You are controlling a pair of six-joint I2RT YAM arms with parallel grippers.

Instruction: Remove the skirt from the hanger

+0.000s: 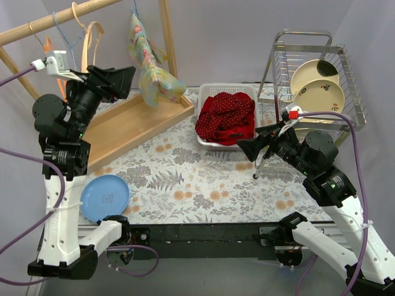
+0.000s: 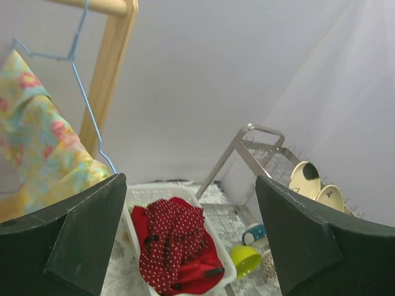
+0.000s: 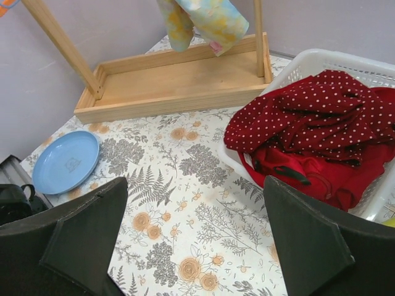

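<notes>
From above, the skirt (image 1: 151, 71), a yellow floral one, hangs on a blue wire hanger (image 1: 134, 8) hooked over the wooden rail (image 1: 58, 18). Its hem sits just above the rack's wooden base tray (image 1: 145, 120). My left end effector (image 1: 118, 79) is raised beside the skirt, to its left, and I cannot tell from here whether it touches the cloth. My right end effector (image 1: 249, 148) hovers high over the counter (image 1: 185, 179), just beside a white basket (image 1: 207, 92) of red dotted clothes (image 1: 225, 116). A wire dish rack (image 1: 345, 92) with plates stands at the far right, and a blue plate (image 1: 105, 197) lies near my left base.

In my left wrist view, the dark fingers (image 2: 68, 240) stand wide apart with nothing between them, so that end effector is open. The skirt fills the left edge, the hanger's blue wire running down into it. Past the fingers lie the basket, a green cup (image 2: 245, 259) and the dish rack.

In my right wrist view, those fingers (image 3: 308, 240) are also spread wide and hold nothing. Beyond them are the floral counter, the blue plate on the left, the basket on the right, and the skirt's hem hanging over the base tray at the top.
</notes>
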